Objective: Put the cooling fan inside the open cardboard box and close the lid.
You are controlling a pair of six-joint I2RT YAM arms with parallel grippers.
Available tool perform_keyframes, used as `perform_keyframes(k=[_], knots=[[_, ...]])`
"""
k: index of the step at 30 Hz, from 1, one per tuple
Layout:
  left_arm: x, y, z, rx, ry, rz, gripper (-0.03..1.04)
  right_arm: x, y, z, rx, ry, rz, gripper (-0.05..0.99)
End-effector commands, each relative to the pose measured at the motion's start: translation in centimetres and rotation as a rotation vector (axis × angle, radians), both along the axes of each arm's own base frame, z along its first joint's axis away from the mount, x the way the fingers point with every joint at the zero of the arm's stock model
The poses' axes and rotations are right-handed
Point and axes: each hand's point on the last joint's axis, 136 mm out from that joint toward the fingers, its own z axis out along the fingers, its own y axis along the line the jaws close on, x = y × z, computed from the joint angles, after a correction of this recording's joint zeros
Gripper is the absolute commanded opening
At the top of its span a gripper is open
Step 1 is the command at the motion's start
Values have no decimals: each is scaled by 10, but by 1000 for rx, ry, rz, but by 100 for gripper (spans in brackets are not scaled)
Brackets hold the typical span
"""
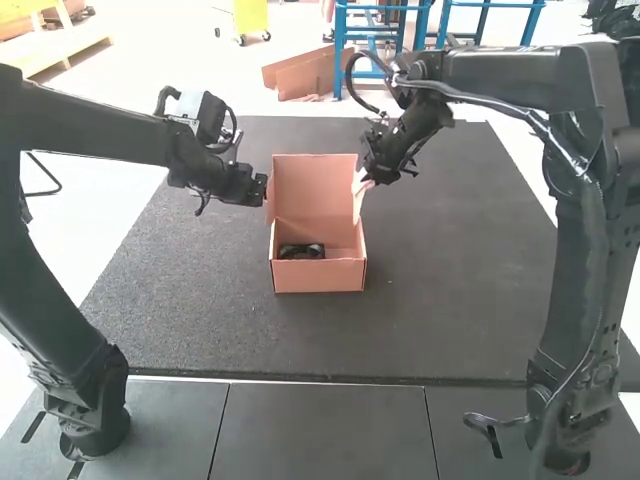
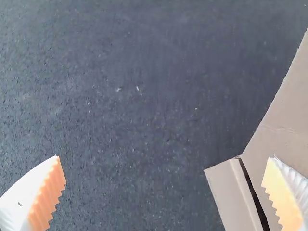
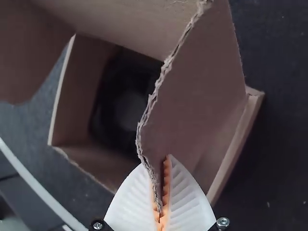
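Right claw (image 3: pixel 162 166) is clamped on the torn-edged side flap (image 3: pixel 202 106) of the lid (image 1: pixel 315 185). Left claw (image 1: pixel 260 189) is spread wide and empty, just beside the lid's left edge. Fan (image 1: pixel 301 250) is seen at the bottom of the box (image 1: pixel 318 272), mid-table (image 1: pixel 480 290). Lid stands upright, not yet folded down. Step judged: closing. Flap should be tucked inward as the lid is swung forward and the box steadied from the left. Torn card could be ripped further if pulled hard.
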Motion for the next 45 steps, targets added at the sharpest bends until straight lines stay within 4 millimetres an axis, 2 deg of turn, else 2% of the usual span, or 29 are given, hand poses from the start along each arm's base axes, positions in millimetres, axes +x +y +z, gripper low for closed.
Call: perform_keyframes(k=[1, 11, 19, 23, 28, 33, 37, 38, 39, 41, 43, 44, 45], knots=[[-7, -5, 22, -22, -55, -13, 97, -23, 12, 12, 35, 7, 56, -1], [-28, -23, 31, -43, -70, -71, 97, -34, 8, 7, 26, 24, 62, -1], [-43, -26, 18, -47, -36, -92, 97, -44, 2, 5, 20, 38, 60, -1], [-56, -23, 7, -33, 2, -95, 97, -58, -5, -7, -8, 81, 66, -1], [-81, -15, -5, -1, 66, -105, 97, -72, -16, -24, -45, 120, 74, -1], [-95, -3, 13, 38, 6, -116, 97, -80, -21, -36, -68, 145, 81, -1], [-100, 9, 31, 86, -55, -99, 97, -79, -21, -37, -66, 135, 83, 0], [-99, 13, 37, 95, -76, -84, 97, -77, -19, -37, -64, 128, 83, 5], [-96, 18, 43, 106, -102, -59, 97, -74, -18, -35, -59, 118, 77, 17], [-91, 24, 54, 110, -137, -31, 97, -70, -17, -30, -52, 101, 71, 48], [-84, 29, 63, 108, -173, -4, 97, -63, -14, -19, -36, 75, 66, 87], [-80, 30, 67, 105, -192, 6, 97, -61, -12, -13, -22, 63, 66, 93], [-77, 31, 70, 105, -207, 15, 97, -59, -11, -8, -13, 53, 65, 93]])
